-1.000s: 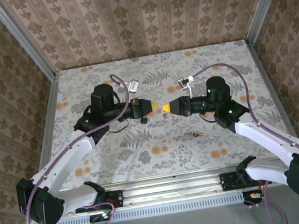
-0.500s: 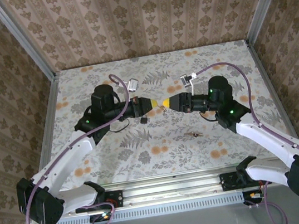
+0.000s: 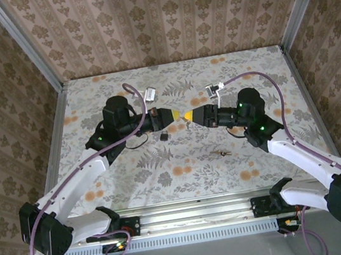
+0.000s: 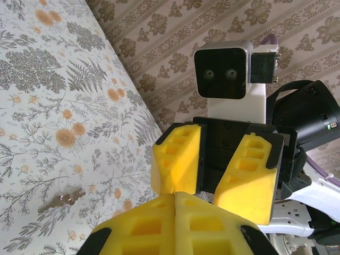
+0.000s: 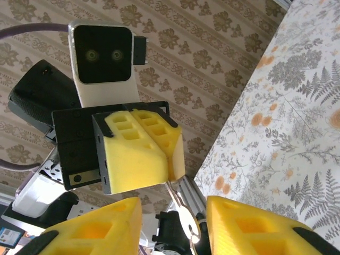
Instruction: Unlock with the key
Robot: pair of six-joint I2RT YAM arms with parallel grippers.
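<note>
Both arms meet tip to tip above the middle of the table. My left gripper (image 3: 172,116) (image 4: 175,194) is shut, its yellow fingers (image 5: 141,154) pressed together. A thin silver key (image 5: 181,210) sticks out of its tip, pinched by one end. My right gripper (image 3: 189,117) (image 5: 174,204) faces it and is open. Its two yellow fingers (image 4: 178,159) stand on either side of the key's free end without touching it.
A small bunch of metal keys (image 3: 220,153) (image 4: 64,199) lies on the flowered table (image 3: 183,170) toward the front right. A small dark object (image 3: 163,137) sits under the left gripper. Walls close in the table at the back and sides.
The right gripper has opened and moved toward the back and slightly up until its fingers straddle the key's free end. The left gripper stays shut and has barely shifted.
</note>
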